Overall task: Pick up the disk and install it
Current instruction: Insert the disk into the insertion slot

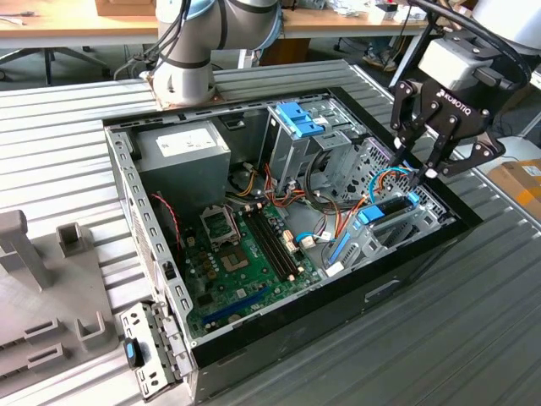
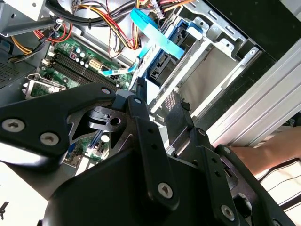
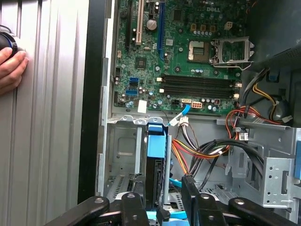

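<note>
Two fingers [image 3: 190, 193] of my claw [image 1: 413, 167] stand partly apart, both above the disk [image 3: 156, 160]. The pads are clear of it, so I read the claw as partly open above it, not gripping. The claw reaches straight down because the computer case [image 1: 380, 288] lies on its side with its open face up. The disk stands on edge in the metal bay [image 3: 122, 150] at the exterior view's right end of the case, blue tab [image 3: 156, 141] pointing toward the circuit board [image 1: 245, 254]. I judge that its blue rails are lined up with the bay's guides, which is why it sits upright. Coloured cables [image 3: 197, 150] bunch just beside the bay. A person's hand [image 3: 11, 66] rests on the ribbed table [image 1: 473, 338], well apart from the claw.
</note>
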Robot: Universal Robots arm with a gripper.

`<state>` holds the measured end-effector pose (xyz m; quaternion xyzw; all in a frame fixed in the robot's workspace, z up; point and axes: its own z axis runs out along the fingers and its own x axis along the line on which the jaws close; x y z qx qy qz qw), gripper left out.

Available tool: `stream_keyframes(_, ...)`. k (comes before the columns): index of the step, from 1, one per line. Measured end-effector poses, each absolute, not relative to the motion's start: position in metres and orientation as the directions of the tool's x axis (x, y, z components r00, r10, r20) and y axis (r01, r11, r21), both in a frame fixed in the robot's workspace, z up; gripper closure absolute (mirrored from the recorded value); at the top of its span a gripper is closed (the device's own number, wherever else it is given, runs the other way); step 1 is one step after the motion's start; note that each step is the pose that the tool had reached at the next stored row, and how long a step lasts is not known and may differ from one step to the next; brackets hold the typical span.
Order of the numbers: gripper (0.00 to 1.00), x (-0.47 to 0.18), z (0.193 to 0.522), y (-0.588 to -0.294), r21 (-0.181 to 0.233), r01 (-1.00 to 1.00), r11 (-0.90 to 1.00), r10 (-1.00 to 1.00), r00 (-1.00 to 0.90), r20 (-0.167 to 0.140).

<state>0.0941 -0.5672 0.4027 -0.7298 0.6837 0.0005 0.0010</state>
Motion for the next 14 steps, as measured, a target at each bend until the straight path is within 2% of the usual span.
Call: stream_keyframes(14,0.56,0.105,0.403,-0.562,-0.001,-0.997,-0.078,-0.997,0.078,-0.002)
